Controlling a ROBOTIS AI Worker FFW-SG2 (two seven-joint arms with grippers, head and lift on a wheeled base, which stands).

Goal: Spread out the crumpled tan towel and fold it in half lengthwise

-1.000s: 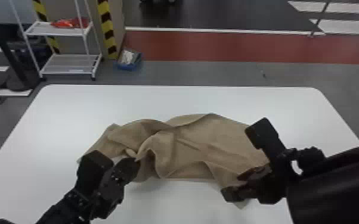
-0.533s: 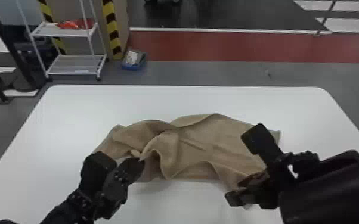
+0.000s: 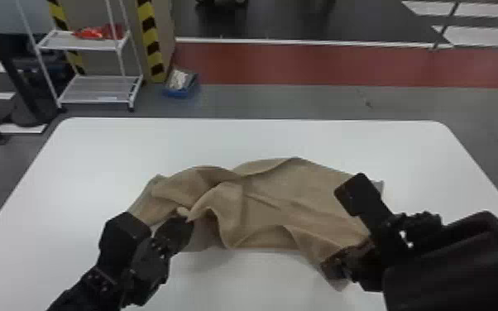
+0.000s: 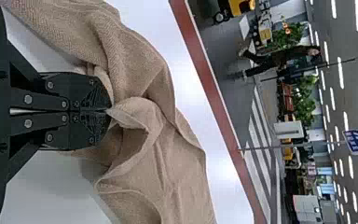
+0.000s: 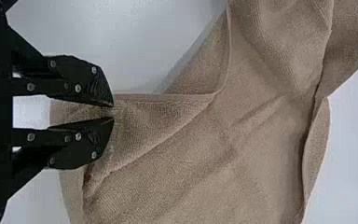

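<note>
The tan towel [image 3: 269,198] lies crumpled across the table, its left part bunched in folds and its right part flatter. My left gripper [image 3: 185,216] is at the bunched left part, near the front side. In the left wrist view, the left gripper [image 4: 109,111] is shut on a raised fold of the towel [image 4: 135,70]. My right gripper [image 3: 331,264] is at the front right corner. The right wrist view has the right gripper [image 5: 113,112] closing on the towel [image 5: 251,140] near a hemmed edge, with cloth showing between and beyond its fingers.
The white table [image 3: 235,140] extends behind the towel and to both sides. Beyond it on the floor stand a white shelf rack [image 3: 95,89] and a blue bin [image 3: 182,84]. My right forearm [image 3: 446,269] hangs over the front right of the table.
The right arm has shifted slightly left, uncovering the towel's back right corner. The left gripper keeps its hold, the right one is now closing, and the towel's folds look much the same.
</note>
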